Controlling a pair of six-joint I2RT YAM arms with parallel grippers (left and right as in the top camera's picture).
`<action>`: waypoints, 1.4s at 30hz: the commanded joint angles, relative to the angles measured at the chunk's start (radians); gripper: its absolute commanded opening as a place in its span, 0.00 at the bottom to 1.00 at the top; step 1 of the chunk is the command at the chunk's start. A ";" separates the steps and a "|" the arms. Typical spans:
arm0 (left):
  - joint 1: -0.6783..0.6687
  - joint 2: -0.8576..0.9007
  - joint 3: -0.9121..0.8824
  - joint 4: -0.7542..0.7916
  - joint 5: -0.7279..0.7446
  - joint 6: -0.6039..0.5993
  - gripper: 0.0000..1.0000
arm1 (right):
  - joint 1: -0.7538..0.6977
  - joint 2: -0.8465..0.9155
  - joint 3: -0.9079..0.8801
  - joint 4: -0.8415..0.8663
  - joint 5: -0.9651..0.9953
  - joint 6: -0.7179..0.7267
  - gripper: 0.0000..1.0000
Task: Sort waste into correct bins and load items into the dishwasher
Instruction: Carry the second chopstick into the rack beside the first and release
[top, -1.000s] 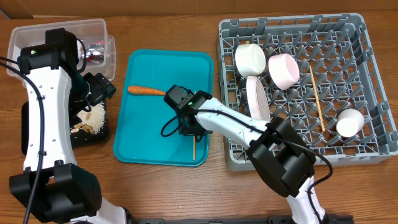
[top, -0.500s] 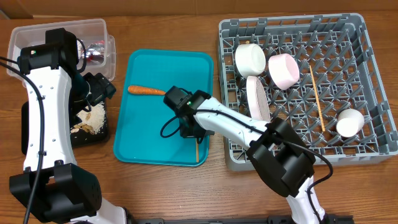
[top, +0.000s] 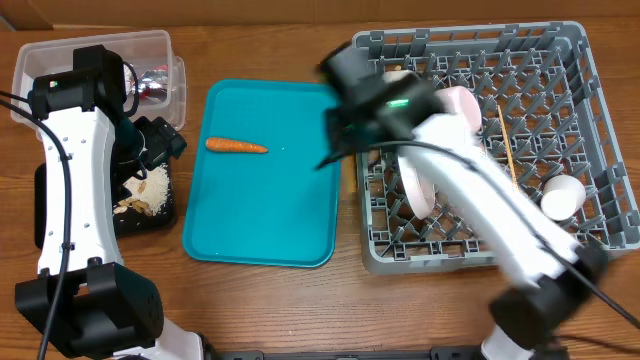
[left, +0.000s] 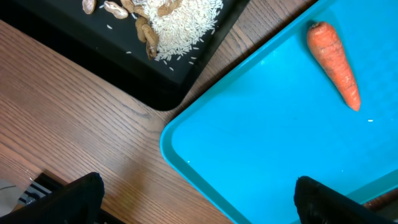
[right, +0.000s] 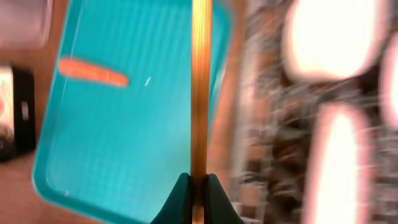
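Aloft — chopstick (right: 201, 93) in right pincer (right: 199, 183), near rack (top: 362, 215) edge

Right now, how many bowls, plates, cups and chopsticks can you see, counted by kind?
bowls: 2
plate: 1
cup: 1
chopsticks: 2, the rack chopstick lying in the grey rack and the held chopstick in the jaws of the right gripper
Total: 6
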 joint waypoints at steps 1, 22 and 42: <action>-0.006 -0.008 0.002 0.005 0.002 -0.006 1.00 | -0.171 -0.057 0.010 -0.066 0.010 -0.155 0.04; -0.006 -0.008 0.002 0.004 0.002 -0.006 1.00 | -0.747 -0.018 -0.280 0.073 0.001 -0.703 0.04; -0.006 -0.008 0.002 0.003 0.002 -0.006 1.00 | -0.746 -0.024 -0.451 0.237 0.009 -0.669 0.50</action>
